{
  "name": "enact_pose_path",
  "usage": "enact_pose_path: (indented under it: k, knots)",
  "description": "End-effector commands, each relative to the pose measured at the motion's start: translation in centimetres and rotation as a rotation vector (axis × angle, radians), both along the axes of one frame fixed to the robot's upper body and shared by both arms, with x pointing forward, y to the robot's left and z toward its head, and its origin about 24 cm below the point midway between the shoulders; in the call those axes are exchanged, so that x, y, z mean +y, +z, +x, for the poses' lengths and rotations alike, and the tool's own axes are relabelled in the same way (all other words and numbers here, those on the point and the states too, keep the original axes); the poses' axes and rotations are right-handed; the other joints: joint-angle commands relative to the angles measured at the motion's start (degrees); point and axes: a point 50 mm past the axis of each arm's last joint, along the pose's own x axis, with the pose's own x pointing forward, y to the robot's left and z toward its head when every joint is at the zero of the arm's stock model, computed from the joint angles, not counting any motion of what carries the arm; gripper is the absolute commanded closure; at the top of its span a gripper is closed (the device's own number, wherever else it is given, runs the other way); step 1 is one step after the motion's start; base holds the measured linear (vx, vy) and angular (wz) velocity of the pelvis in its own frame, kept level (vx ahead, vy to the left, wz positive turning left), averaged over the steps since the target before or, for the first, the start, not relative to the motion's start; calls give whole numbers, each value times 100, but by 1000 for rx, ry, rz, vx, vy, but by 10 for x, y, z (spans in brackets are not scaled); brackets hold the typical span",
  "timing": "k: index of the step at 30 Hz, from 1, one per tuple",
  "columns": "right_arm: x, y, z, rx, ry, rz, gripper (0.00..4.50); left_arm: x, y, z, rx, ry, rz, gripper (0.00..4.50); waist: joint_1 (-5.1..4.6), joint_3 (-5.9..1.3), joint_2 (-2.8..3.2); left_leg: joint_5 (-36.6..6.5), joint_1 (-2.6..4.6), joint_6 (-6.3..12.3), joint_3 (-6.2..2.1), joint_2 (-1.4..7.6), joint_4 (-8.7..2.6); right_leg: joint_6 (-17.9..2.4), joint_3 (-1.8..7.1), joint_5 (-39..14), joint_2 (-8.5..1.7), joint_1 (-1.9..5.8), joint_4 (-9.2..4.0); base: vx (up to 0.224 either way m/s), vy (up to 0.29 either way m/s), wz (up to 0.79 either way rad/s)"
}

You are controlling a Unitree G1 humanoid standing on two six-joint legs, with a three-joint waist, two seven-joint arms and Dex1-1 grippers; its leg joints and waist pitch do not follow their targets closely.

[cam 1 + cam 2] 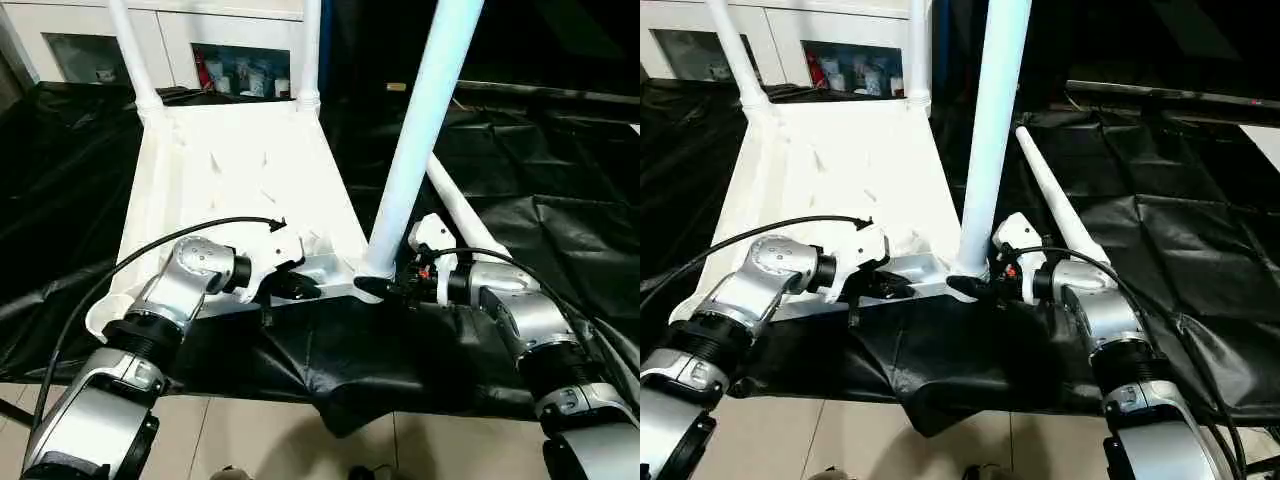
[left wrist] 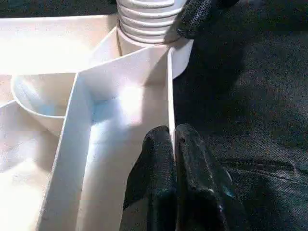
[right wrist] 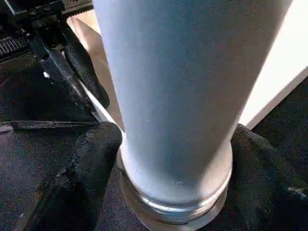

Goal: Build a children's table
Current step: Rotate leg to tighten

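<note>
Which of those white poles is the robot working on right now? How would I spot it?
Find the white tabletop lying upside down on the black sheet. At its near right corner stands a leg, gripped at its base by the right tool. Unlike the two far upright legs and the one lying flat, it is nearest and held.

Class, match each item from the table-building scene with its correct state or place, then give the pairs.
Items:
1. left gripper
2. right gripper
3. loose leg
4. tabletop

States:
A. lying on the black cloth
B. upside down, ribbed side up
C. pinching the tabletop's near rim
D. clasping the base of the upright near leg

Pairs: 1-C, 2-D, 3-A, 4-B
</note>
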Motion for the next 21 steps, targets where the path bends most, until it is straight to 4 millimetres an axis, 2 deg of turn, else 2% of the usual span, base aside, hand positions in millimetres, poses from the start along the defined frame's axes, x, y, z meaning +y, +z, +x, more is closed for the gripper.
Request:
enact_pose_path:
  k: [1,2,6,8,9,11,12,14,15,16,17,18,19,20,21]
  knots:
    - [3,0,-3,2,35,-1,126,-6,7,-1,-25,-30,-44,450,8,-389,-23,-444,-111,504,76,58,-363,-888,333,-1492,-346,509,-442,0,0,0]
    - [4,-1,-4,5,35,-3,136,-6,7,0,-27,-29,-44,450,16,-387,-6,-433,-110,507,73,58,-367,-883,334,-1507,-350,507,-437,0,0,0]
    - [4,-9,-4,35,-35,-7,163,-8,6,1,-41,-2,-44,450,19,-381,-6,-437,-105,495,73,60,-369,-866,335,-1536,-348,497,-439,0,0,0]
    - [4,-14,-3,43,-98,-14,169,-10,5,3,-47,25,-43,450,15,-372,-15,-491,-106,461,72,52,-376,-807,329,-1693,-350,498,-457,0,0,0]
    - [5,-21,0,59,-202,-15,172,-14,4,6,-59,73,-45,450,-5,-358,-4,-573,-98,378,70,44,-380,-698,327,-1967,-350,484,-489,0,0,0]
    - [5,-21,0,59,-202,-15,174,-14,4,6,-59,73,-45,450,-12,-355,-12,-634,-81,341,73,28,-378,-597,313,-2201,-350,474,-530,0,0,0]
    - [12,-32,6,107,-420,6,175,-26,1,14,-78,183,-45,450,-36,-346,20,-636,-81,297,75,14,-379,-533,315,-2330,-335,456,-552,0,0,0]
    - [15,-35,8,118,-485,14,176,-31,0,17,-82,225,-37,450,-49,-354,-4,-687,-76,235,63,-16,-368,-329,275,-2726,-343,464,-608,0,0,0]
    - [22,-40,13,150,-616,19,176,-42,-3,23,-95,336,-13,450,-62,-354,-1,-666,-87,245,69,-22,-366,-305,283,-2735,-337,449,-615,0,0,0]
    - [24,-42,14,161,-652,12,176,-47,-4,24,-92,362,-17,450,-60,-349,86,-691,-47,221,62,-12,-366,-333,274,-2745,-333,419,-627,0,0,0]
    - [29,-45,15,180,-706,-2,176,-55,-5,26,-84,400,-25,450,-87,-350,42,-720,-61,213,68,-27,-360,-322,258,-2786,-324,431,-640,0,0,0]
    - [34,-46,16,181,-725,-5,176,-62,-5,26,-87,407,-30,450,-81,-356,32,-710,-74,231,63,-33,-366,-316,250,-2770,-319,448,-644,0,0,0]
    - [38,-46,17,177,-732,-8,176,-66,-5,26,-89,408,-33,450,-74,-362,50,-696,-81,248,58,-29,-368,-321,250,-2717,-329,454,-641,0,0,0]
    - [45,-45,18,159,-732,-20,176,-74,-5,25,-91,406,-37,450,-97,-365,60,-740,-64,307,58,-2,-377,-411,250,-2536,-333,432,-642,0,0,0]
    - [49,-45,19,147,-734,-29,176,-77,-5,24,-93,407,-38,450,-96,-365,55,-771,-57,330,61,-6,-376,-433,250,-2510,-331,435,-642,0,0,0]
